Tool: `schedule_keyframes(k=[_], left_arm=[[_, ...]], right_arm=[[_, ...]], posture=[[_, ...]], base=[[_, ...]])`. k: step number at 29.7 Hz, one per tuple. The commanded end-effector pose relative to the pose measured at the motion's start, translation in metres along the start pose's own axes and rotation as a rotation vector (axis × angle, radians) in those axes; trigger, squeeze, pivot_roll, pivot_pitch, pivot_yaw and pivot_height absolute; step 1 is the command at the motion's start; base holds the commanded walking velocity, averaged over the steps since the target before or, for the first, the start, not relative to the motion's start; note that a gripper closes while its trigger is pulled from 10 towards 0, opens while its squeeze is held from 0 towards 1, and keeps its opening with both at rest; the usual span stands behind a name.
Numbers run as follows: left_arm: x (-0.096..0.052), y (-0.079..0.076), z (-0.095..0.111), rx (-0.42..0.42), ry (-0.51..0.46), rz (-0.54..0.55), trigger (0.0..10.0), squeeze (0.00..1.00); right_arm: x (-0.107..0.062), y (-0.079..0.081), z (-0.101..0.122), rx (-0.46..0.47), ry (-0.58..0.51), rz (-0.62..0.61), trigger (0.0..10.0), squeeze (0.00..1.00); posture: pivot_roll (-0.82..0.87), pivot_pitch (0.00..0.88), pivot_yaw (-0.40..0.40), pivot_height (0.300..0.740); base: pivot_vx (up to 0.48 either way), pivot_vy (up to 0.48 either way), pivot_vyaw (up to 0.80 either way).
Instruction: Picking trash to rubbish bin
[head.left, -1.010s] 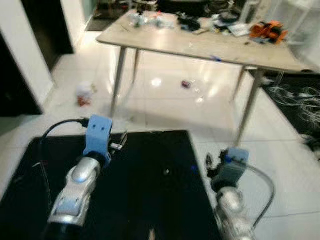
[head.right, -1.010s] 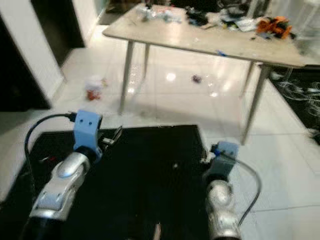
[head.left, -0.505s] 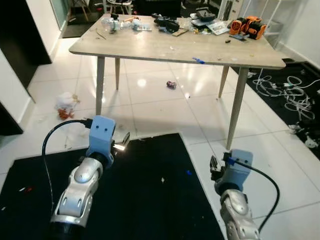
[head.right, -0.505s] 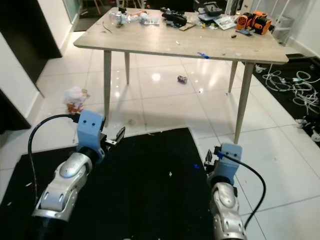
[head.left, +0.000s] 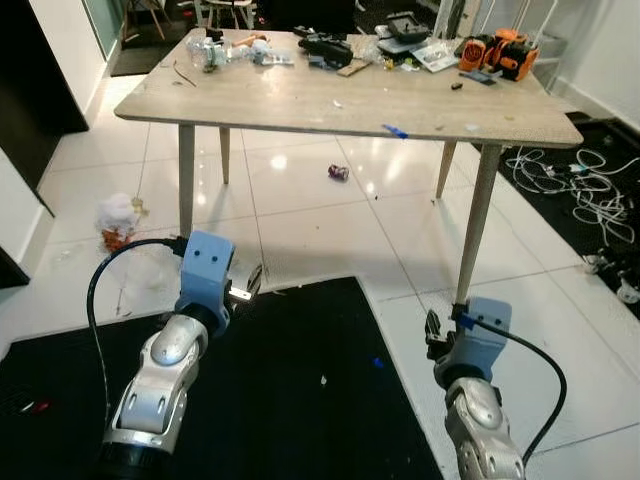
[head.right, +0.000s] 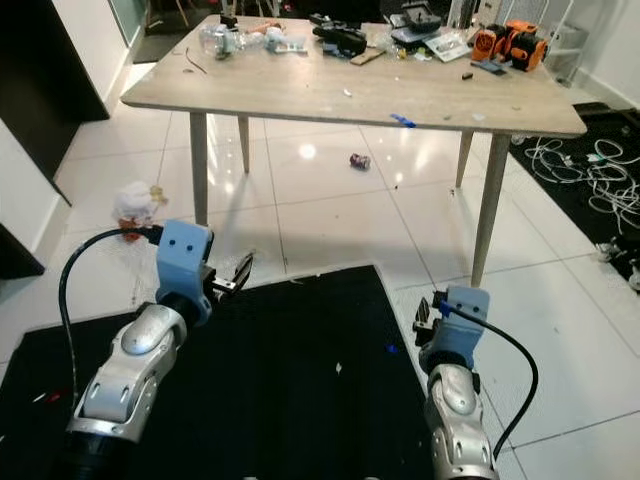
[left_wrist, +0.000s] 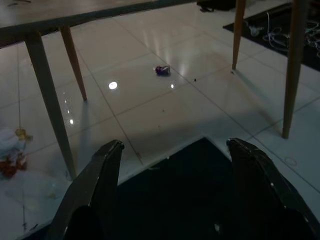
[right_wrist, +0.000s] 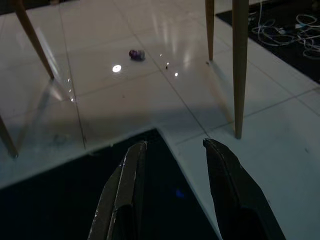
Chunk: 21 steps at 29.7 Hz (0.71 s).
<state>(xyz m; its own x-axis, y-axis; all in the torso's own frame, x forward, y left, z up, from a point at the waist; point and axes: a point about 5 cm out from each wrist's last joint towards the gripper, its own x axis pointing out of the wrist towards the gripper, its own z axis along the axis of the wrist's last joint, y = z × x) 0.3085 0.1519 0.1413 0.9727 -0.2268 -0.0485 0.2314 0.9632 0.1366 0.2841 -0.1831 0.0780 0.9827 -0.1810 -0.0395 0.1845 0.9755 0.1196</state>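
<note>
From the head camera, a small purple piece of trash (head.left: 339, 173) lay on the white floor (head.left: 330, 235) under the cluttered tabletop (head.left: 330, 100), well ahead of both arms. A crumpled white wad (head.left: 117, 215) sat by the table's left leg. Both arms were held over a black mat (head.left: 300, 400).

The left wrist view showed the left tool (left_wrist: 172, 187) with fingers spread wide, empty.

The right wrist view showed the right tool (right_wrist: 172, 192) parted too, holding nothing, the purple piece far ahead.

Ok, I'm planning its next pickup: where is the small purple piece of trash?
The small purple piece of trash lies on the white floor tiles under the table, ahead of both grippers.
</note>
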Motion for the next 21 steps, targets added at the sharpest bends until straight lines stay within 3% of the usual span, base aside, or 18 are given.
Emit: schedule_keyframes(k=[1,13,21], left_arm=[[-0.001,0.003,-0.002,0.013,0.016,0.008,10.0,0.00],[0.009,0.009,0.026,-0.030,-0.075,0.035,10.0,0.00],[0.011,0.013,0.031,-0.029,-0.088,0.055,10.0,0.00]], right_arm=[[0.002,-0.001,0.008,0.006,-0.039,-0.008,10.0,0.00],[0.022,0.017,0.060,-0.046,-0.220,0.128,10.0,0.00],[0.025,0.026,0.070,-0.111,-0.257,0.175,10.0,0.00]], posture=[[-0.03,0.153,0.027,0.740],[-0.03,0.137,0.023,0.740],[-0.03,0.120,0.020,0.740]], base=[[0.405,0.000,0.00],[0.402,0.000,0.00],[0.403,0.000,0.00]])
